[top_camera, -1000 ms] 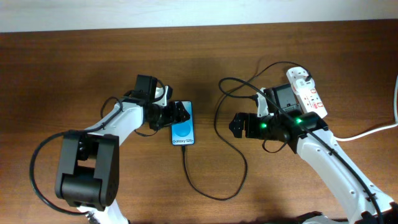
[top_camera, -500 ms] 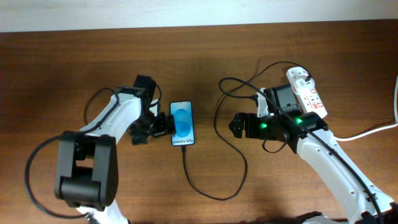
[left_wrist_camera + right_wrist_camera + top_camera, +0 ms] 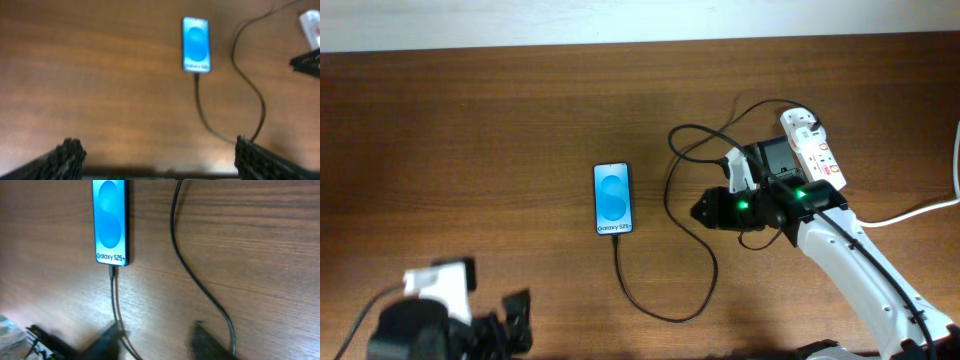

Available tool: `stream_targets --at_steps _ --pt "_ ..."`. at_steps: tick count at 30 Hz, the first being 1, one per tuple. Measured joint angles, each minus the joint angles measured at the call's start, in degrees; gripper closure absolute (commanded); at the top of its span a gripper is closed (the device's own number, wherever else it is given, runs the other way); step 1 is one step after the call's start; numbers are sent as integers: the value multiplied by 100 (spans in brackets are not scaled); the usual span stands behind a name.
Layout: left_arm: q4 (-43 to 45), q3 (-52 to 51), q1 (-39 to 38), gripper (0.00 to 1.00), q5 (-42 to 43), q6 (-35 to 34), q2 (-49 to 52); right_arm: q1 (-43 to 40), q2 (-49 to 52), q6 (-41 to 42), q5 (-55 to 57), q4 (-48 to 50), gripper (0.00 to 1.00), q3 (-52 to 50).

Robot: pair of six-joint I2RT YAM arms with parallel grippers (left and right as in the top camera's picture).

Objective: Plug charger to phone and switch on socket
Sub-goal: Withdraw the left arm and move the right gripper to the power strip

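The phone (image 3: 612, 198) lies flat mid-table, blue screen lit, and also shows in the wrist views (image 3: 196, 44) (image 3: 111, 222). The charger's thin black cable (image 3: 665, 316) runs from the phone's near end, loops right and up to the white socket (image 3: 812, 148) at the far right. My left gripper (image 3: 510, 318) is far back at the near left corner, open and empty (image 3: 160, 157). My right gripper (image 3: 700, 212) hovers left of the socket beside the cable, its blurred fingers apart over bare table (image 3: 157, 342), holding nothing.
The socket's thick white cord (image 3: 920, 212) trails off the right edge. My right arm (image 3: 850, 250) crosses the near right of the table. The left arm's body (image 3: 420, 325) fills the near left corner. The table's far edge (image 3: 620, 42) meets a white wall.
My left arm has pulled back from beside the phone to the near left corner and opened wide. The right gripper's fingers have come closer together while staying in place.
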Motion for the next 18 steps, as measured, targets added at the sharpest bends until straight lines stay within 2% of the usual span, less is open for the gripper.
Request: stream_targets --at_steps 1,3,9,12,15,18 --pt "-247 2 0 1 -125 2 -258 -63 -4 -13 -76 -254 91 11" --pt "-579 2 0 1 -345 2 -702 -461 -13 -181 -138 -890 96 101" --pt "-575 2 0 1 -446 2 -723 -2334 -46 -354 118 -1867 96 1187" --pt "-570 2 0 1 -446 2 -723 -3071 -39 -363 820 -1843 96 1478" --pt "-566 2 0 0 -448 2 -723 -3213 186 -260 1137 -1641 96 1519" --pt "-564 2 0 1 -448 2 -721 -3220 1318 42 1314 -1550 96 1891"
